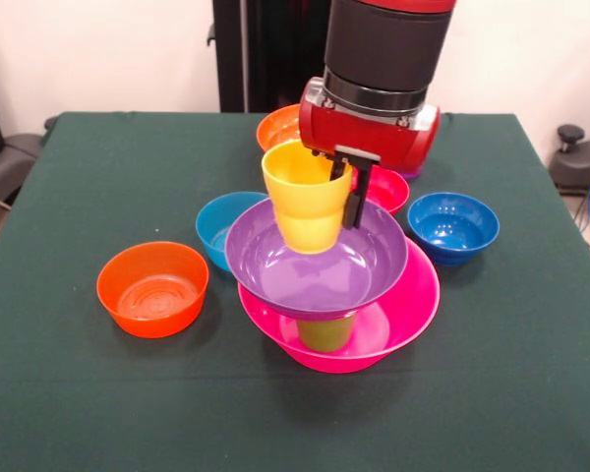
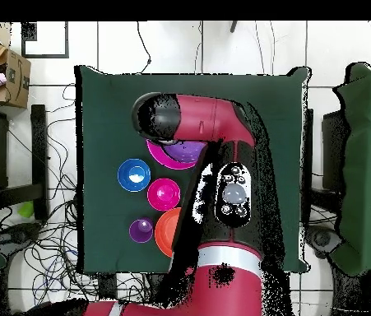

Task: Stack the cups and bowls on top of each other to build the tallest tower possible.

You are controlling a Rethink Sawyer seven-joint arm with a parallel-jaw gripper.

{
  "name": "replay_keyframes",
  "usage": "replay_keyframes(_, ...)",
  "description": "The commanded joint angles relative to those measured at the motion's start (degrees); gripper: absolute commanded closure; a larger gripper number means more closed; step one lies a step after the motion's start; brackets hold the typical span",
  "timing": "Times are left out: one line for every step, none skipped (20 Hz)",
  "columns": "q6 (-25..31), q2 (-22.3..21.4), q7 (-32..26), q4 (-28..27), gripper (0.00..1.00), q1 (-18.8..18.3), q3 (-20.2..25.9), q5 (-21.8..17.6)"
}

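Note:
The tower stands mid-table: the big pink bowl (image 1: 393, 320) at the base, the lime green cup (image 1: 324, 334) in it, and the big purple bowl (image 1: 275, 261) on the cup. My gripper (image 1: 346, 197) is shut on the rim of the yellow cup (image 1: 300, 202), one finger (image 1: 356, 202) outside its wall. The cup hangs upright with its base low inside the purple bowl; I cannot tell if it touches. From overhead the arm hides the gripper, and only the edges of the pink bowl (image 2: 157, 155) and purple bowl (image 2: 184, 151) show.
The small orange bowl (image 1: 152, 287) sits front left, the light blue bowl (image 1: 216, 228) beside the tower. The dark blue bowl (image 1: 452, 226) (image 2: 133, 175) and red bowl (image 1: 391, 190) (image 2: 164, 194) are at the right, and the big orange bowl (image 1: 278, 126) (image 2: 168, 232) is behind. The purple cup (image 2: 141, 230) shows overhead.

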Motion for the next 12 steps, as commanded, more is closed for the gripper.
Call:
replay_keyframes(3.0, 3.4, -2.0, -1.5, 1.0, 1.6, 5.1, -3.0)
replay_keyframes(3.0, 3.4, -2.2, -1.4, 1.0, 1.5, 5.1, -3.0)
replay_keyframes(3.1, 3.4, -2.4, -1.3, 1.0, 1.4, 5.2, -3.0)
replay_keyframes(3.2, 3.4, -2.5, -1.5, 1.0, 1.5, 5.2, -3.1)
replay_keyframes(3.3, 3.3, -2.5, -1.5, 1.0, 1.4, 5.2, -3.1)
replay_keyframes(3.1, 3.4, -2.4, -1.5, 1.0, 1.5, 5.1, -3.1)
replay_keyframes(3.0, 3.4, -2.3, -1.5, 1.0, 1.5, 5.1, -3.1)
replay_keyframes(2.8, 3.5, -2.1, -1.6, 1.0, 1.6, 4.9, -3.1)
replay_keyframes(2.6, 3.6, -1.9, -1.6, 1.0, 1.7, 4.9, -3.1)
replay_keyframes(2.4, 3.8, -1.6, -1.8, 1.0, 1.7, 4.8, -3.1)
replay_keyframes(2.1, 3.9, -1.5, -1.8, 1.0, 1.8, 4.7, -3.2)
replay_keyframes(1.7, 4.1, -1.4, -1.9, 1.0, 1.7, 4.7, -3.3)
